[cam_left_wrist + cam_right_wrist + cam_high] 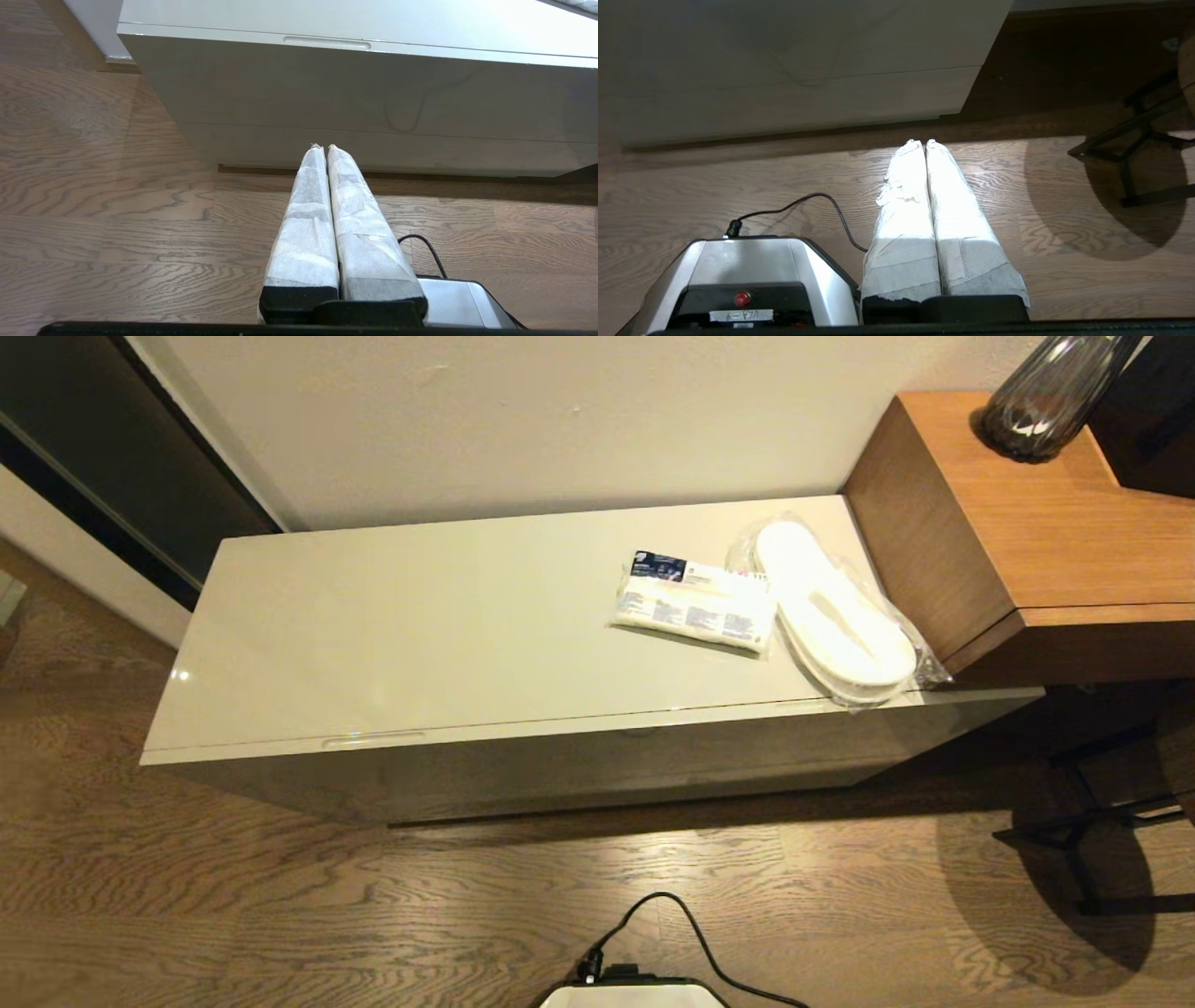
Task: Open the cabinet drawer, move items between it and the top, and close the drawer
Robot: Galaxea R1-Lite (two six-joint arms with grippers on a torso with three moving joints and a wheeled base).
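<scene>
With the wide glossy beige-grey cabinet drawer [597, 756] closed, the plastic-wrapped white slippers [836, 616] and blue-labelled white packet [695, 602] near the worktop's [373, 625] right end, and both tools, left [322, 147] and right [922, 142], pressed together, opening probably comes next: 1 tool reaching a handle slot [372, 740].

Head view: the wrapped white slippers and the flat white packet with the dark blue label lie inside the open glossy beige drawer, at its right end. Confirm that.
Not quite. The long glossy beige cabinet drawer is shut, its front flush under the top edge. The plastic-wrapped white slippers and the flat white packet with the dark blue label lie side by side on the glossy cream cabinet top, at its right end. The head view shows it.
</scene>
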